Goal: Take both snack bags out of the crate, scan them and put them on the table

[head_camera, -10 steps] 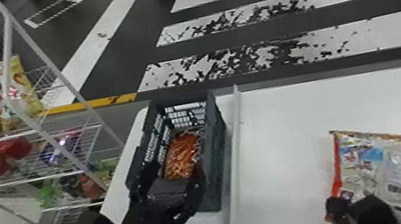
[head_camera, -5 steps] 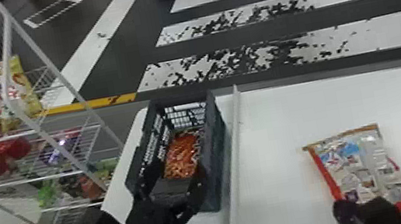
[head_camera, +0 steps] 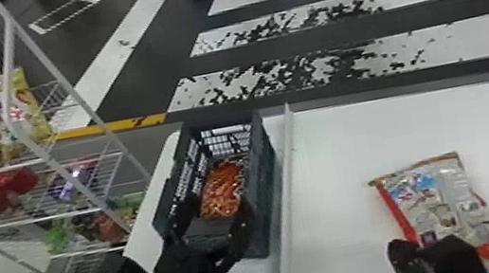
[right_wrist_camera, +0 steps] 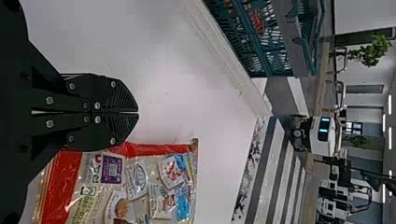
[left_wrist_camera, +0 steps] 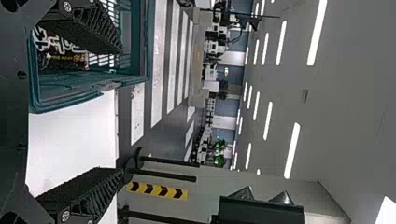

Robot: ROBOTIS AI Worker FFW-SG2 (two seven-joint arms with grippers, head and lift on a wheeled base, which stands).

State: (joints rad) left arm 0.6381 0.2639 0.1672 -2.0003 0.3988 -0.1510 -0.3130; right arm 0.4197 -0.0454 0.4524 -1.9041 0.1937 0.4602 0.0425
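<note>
In the head view my left gripper (head_camera: 220,234) is at the crate's near end. The left wrist view has this gripper (left_wrist_camera: 119,109) open, one finger over the crate (left_wrist_camera: 126,79), the other outside it. An orange snack bag (head_camera: 221,190) lies in the crate (head_camera: 271,182); part of its dark pack (left_wrist_camera: 63,51) appears beside the finger. Over the right part of the table, my right gripper (head_camera: 406,254) is at the near left edge of the red-edged snack bag (head_camera: 442,199). In the right wrist view that gripper (right_wrist_camera: 138,112) is shut, nothing between its fingers, beside this bag (right_wrist_camera: 140,182).
A raised white strip (head_camera: 286,198) runs along the table (head_camera: 336,146) between the crate and the red-edged bag. Left of the table stands a wire rack (head_camera: 70,164) with more snack bags. The crate is near the table's left edge.
The red-edged bag has turned on the table and shifted left. My right gripper has moved slightly left. My left gripper has barely moved at the crate.
</note>
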